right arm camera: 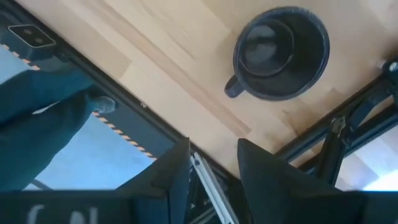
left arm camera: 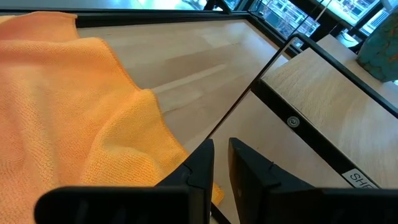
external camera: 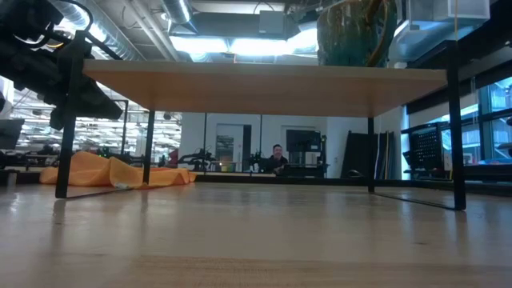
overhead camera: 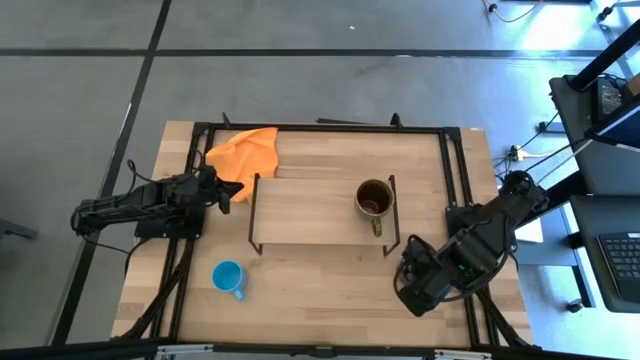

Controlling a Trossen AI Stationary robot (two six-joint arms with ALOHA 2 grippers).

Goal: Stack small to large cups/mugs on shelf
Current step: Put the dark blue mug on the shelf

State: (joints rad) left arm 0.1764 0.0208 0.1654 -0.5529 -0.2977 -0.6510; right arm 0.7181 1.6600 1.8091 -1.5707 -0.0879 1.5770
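Your right gripper (right arm camera: 211, 163) hovers over the black mug (right arm camera: 280, 53) near the table's right edge, fingers spread and empty. Your left gripper (left arm camera: 221, 163), fingers slightly apart, holds nothing beside the orange cloth (overhead camera: 245, 152). You see the olive-brown mug (overhead camera: 374, 199) on the shelf (overhead camera: 300, 210), the light-blue mug (overhead camera: 228, 277) on the table (overhead camera: 320, 300).

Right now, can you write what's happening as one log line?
olive-brown mug on shelf | blue mug on table | black mug on table | left gripper, right gripper empty

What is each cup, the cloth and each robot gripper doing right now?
Olive-brown glossy mug: upright on the light-wood shelf.
Small light-blue mug: upright on the wooden table.
Black mug: upright on the table, not held.
Orange cloth: crumpled.
Left gripper: slightly open, empty.
Right gripper: open, empty.
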